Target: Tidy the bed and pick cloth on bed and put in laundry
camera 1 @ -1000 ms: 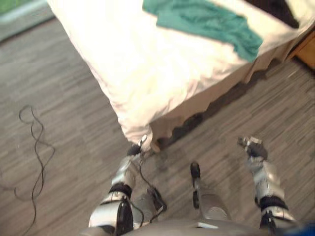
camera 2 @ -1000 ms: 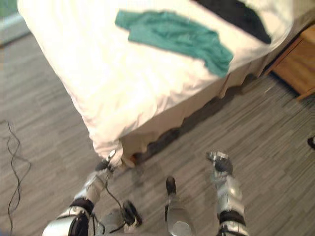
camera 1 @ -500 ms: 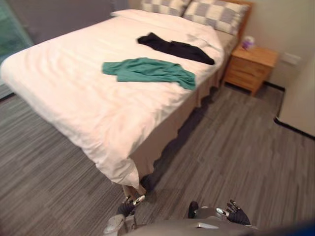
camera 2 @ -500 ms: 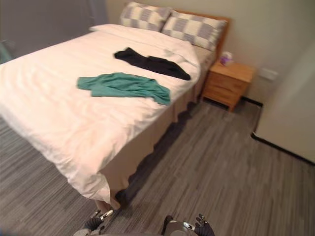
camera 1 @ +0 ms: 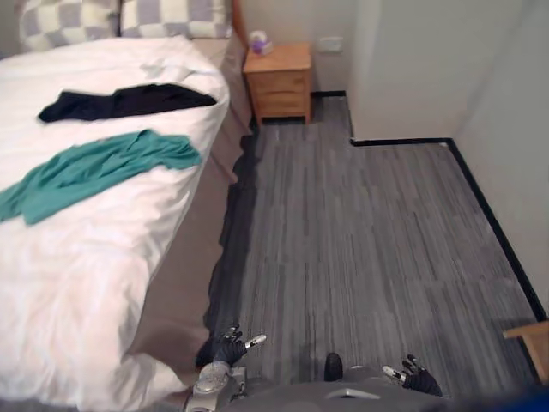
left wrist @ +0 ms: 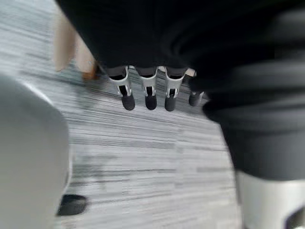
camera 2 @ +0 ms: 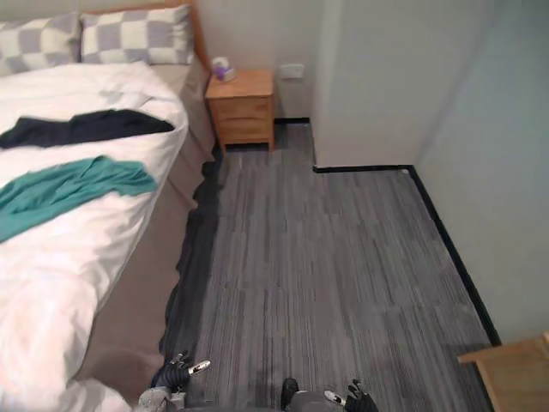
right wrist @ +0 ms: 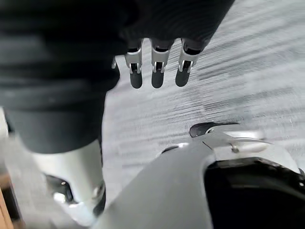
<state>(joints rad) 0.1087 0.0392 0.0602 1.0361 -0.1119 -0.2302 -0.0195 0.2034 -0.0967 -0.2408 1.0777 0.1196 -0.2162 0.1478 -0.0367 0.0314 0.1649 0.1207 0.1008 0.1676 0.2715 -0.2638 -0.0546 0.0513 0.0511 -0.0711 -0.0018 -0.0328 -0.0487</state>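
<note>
Left hand: low at the near edge of the head view, close to the bed's near corner; its fingers hang straight and relaxed over bare floor, holding nothing.
Right hand: low at the near edge as well, well apart from the bed; its fingers are straight over the floor, with nothing in them.
Teal cloth: lies spread and rumpled on the white duvet, reaching towards the bed's floor-side edge; neither hand touches it.
Black cloth: lies farther up the bed, between the teal cloth and the pillows, apart from the teal one.
Bed: on the robot's left, with a white creased duvet and a beige skirt down its side.
Pillows: two checked ones at the head end.
Nightstand: wooden, just beside the head of the bed, with a small object on top.
Floor: grey planks, edged by black skirting along a pale wall.
</note>
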